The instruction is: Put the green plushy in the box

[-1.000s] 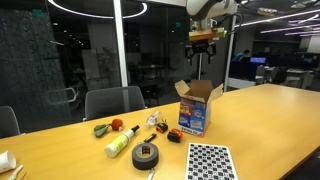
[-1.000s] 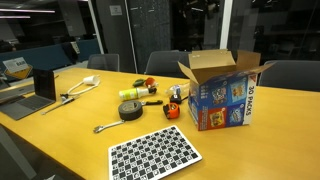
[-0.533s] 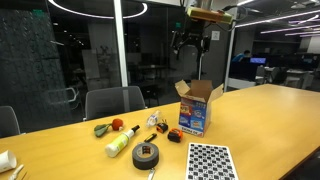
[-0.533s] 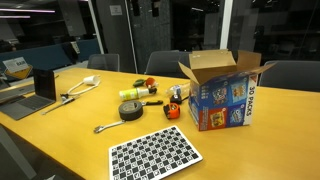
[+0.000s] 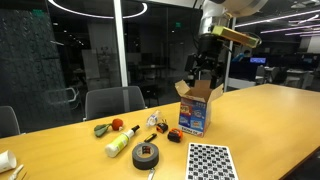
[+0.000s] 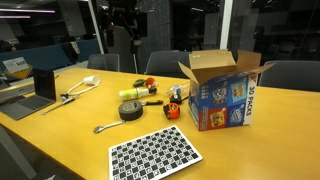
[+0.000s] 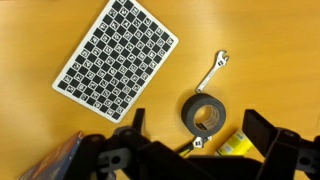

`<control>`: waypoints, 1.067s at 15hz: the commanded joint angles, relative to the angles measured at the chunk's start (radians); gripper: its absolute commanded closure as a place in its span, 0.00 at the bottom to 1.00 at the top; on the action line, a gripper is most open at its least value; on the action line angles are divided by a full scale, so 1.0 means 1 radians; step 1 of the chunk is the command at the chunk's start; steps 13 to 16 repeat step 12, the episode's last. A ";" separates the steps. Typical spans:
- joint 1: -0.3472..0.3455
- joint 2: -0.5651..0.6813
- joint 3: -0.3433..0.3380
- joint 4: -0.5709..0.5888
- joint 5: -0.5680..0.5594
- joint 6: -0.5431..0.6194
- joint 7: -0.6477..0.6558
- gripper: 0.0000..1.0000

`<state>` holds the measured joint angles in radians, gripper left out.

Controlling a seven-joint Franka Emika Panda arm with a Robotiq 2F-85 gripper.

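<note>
The box point(image 5: 195, 110) is an upright blue and white carton with open brown flaps; it also shows in the other exterior view point(image 6: 225, 95). The green plushy shows in both exterior views. My gripper point(image 5: 202, 68) hangs high above the table, also seen in an exterior view point(image 6: 124, 24). In the wrist view the gripper point(image 7: 197, 120) is open and empty, with the black tape roll point(image 7: 203, 112) far below between its fingers. A corner of the box point(image 7: 50, 168) sits at the lower left of that view.
On the table are a checkerboard sheet point(image 7: 115, 55), a small wrench point(image 7: 214, 72), a pale yellow-green cylinder point(image 5: 120, 143), the green plushy with a red part point(image 5: 103, 128) and small orange items point(image 5: 175, 133). A laptop point(image 6: 40, 85) stands at the left edge in one exterior view. Chairs stand behind the table.
My gripper has swung round and come lower, and it has entered the top of the other exterior view. The objects on the table have not moved.
</note>
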<state>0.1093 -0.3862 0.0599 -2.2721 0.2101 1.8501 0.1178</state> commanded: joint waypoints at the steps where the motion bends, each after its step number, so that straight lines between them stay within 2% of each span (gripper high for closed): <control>1: -0.024 -0.075 -0.011 -0.060 -0.015 -0.067 -0.036 0.00; 7: -0.050 -0.134 -0.009 -0.073 -0.055 -0.166 -0.022 0.00; 8: -0.046 -0.092 -0.003 -0.055 -0.044 -0.147 -0.020 0.00; 16: -0.050 -0.110 -0.003 -0.066 -0.045 -0.157 -0.019 0.00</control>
